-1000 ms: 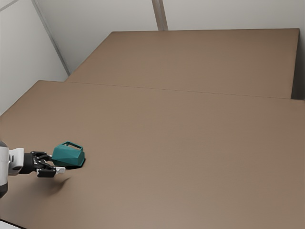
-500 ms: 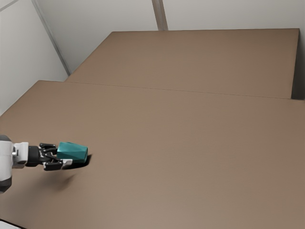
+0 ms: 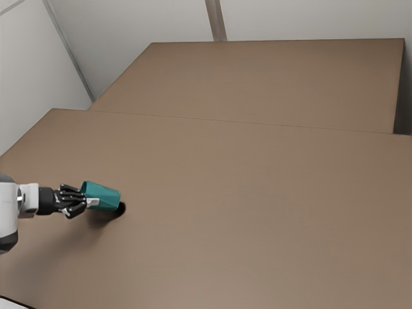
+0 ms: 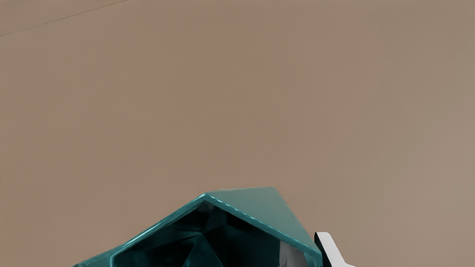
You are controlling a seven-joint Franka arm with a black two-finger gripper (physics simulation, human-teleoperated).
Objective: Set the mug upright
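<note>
Mug [image 3: 105,196] more tilted in hand [image 3: 92,201]

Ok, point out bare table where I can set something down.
In the exterior view, the near tabletop is bare from the mug to the view's right edge and up to the seam; so is the farther tabletop between seam and wall. Crowded: the view's left, where the arm reaches in and the end effector grips the mug.
</note>
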